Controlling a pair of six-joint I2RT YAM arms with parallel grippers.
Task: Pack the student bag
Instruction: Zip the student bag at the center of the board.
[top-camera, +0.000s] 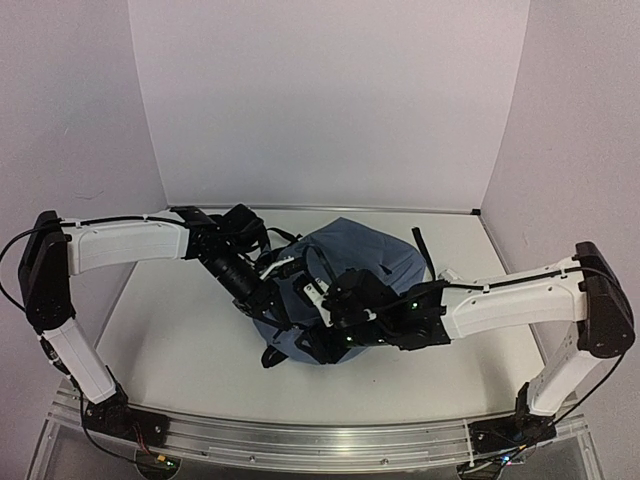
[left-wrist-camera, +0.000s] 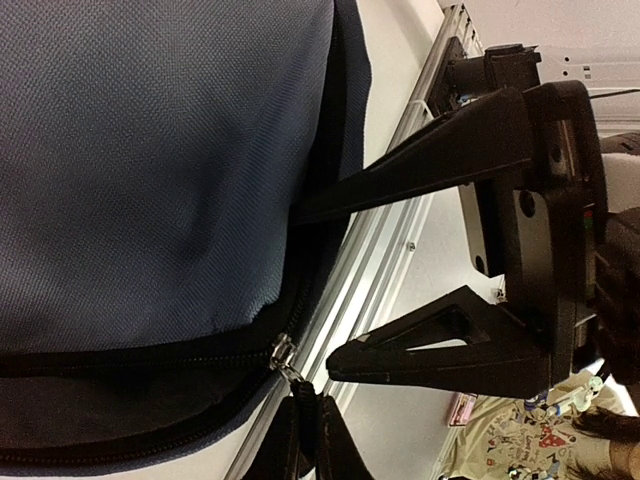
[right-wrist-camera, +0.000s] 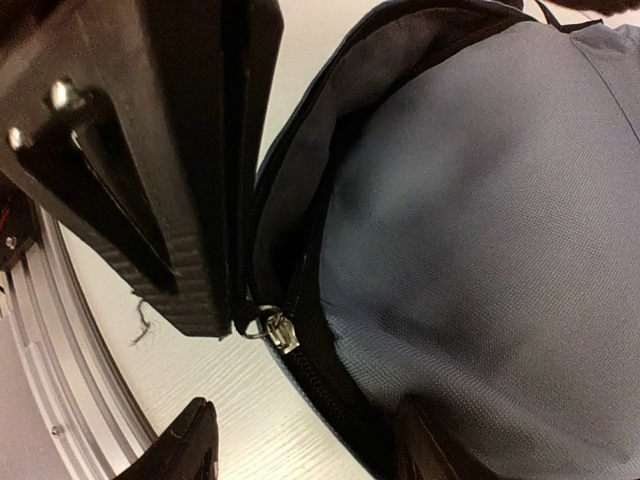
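The student bag (top-camera: 365, 250) is a slate-blue fabric backpack lying mid-table, with both arms over its near end. In the left wrist view my left gripper (left-wrist-camera: 305, 402) is shut on the black pull tab of the bag's silver zipper slider (left-wrist-camera: 283, 355). The right wrist view shows the same slider (right-wrist-camera: 278, 332) at the end of the black zip, with the left gripper (right-wrist-camera: 215, 310) pinching its tab. My right gripper (right-wrist-camera: 305, 420) is open, one finger over the table and the other over the bag fabric, holding nothing. Its spread jaws also show as the right gripper (left-wrist-camera: 318, 290) beside the zip.
An aluminium rail (top-camera: 300, 435) runs along the table's near edge, close to the bag's zip end. A black strap (top-camera: 422, 250) trails off the bag's far right side. A small loose thread (right-wrist-camera: 143, 320) lies on the white tabletop. White walls enclose the back and sides.
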